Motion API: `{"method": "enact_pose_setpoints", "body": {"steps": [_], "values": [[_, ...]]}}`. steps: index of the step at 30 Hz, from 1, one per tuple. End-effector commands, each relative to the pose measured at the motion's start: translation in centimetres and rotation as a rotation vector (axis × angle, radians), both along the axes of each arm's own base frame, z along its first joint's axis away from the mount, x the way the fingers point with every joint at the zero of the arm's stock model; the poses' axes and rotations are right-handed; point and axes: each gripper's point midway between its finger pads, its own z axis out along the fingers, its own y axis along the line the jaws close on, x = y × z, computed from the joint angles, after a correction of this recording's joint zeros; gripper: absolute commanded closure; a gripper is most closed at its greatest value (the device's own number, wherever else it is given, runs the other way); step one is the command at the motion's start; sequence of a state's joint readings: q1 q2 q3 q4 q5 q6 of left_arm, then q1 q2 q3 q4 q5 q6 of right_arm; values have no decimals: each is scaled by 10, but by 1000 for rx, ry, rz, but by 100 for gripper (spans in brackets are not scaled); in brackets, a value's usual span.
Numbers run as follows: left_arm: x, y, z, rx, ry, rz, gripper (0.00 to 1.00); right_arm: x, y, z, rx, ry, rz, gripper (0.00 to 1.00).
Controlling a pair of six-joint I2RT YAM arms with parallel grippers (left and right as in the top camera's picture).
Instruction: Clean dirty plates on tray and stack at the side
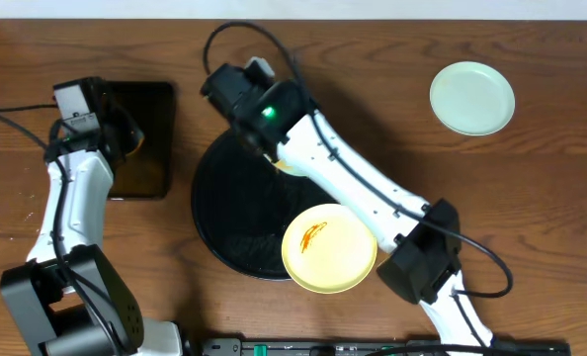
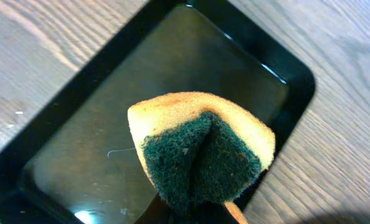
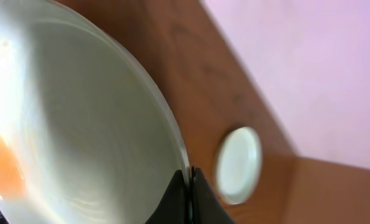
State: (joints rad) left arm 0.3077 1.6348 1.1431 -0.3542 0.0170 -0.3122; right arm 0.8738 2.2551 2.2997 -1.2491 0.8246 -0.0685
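With the right end effector [image 3: 186, 183] pinching the smeared plate [image 3: 79, 124] by its rim over the tray [image 1: 219, 222] at frame centre, the left end effector [image 1: 127, 138], clamped on the sponge [image 2: 200, 149] at upper left, should cross over and scrub with light, steady pressure.

Two white-and-black arms are mounted along the near edge of the counter [image 1: 531, 218]. The left arm [image 1: 61, 208] is based at the near left corner and stretches toward the far edge along the left side, with its wrist bent downward. The left pincer [image 1: 127, 138] points down at the counter, its fingers pinched on a folded sponge [image 2: 200, 149]. The right arm [image 1: 363, 193] is based at the near edge, right of centre, and slants toward the middle of the far edge. A green light [image 1: 269, 112] glows on its wrist. The right pincer [image 3: 189, 186] has its fingers pressed together on the rim of a tilted plate [image 3: 79, 124].
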Motion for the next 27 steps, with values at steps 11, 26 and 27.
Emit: {"method": "enact_pose_setpoints", "body": {"steps": [11,26,27], "values": [[-12,24,-28,-8,74,40,93,-14,21,102,-340,-378,42,99],[-13,24,-40,-17,99,40,92,-14,28,84,-232,-322,71,99],[-13,24,-40,-18,100,40,92,-13,29,79,-205,-299,77,99]]}}
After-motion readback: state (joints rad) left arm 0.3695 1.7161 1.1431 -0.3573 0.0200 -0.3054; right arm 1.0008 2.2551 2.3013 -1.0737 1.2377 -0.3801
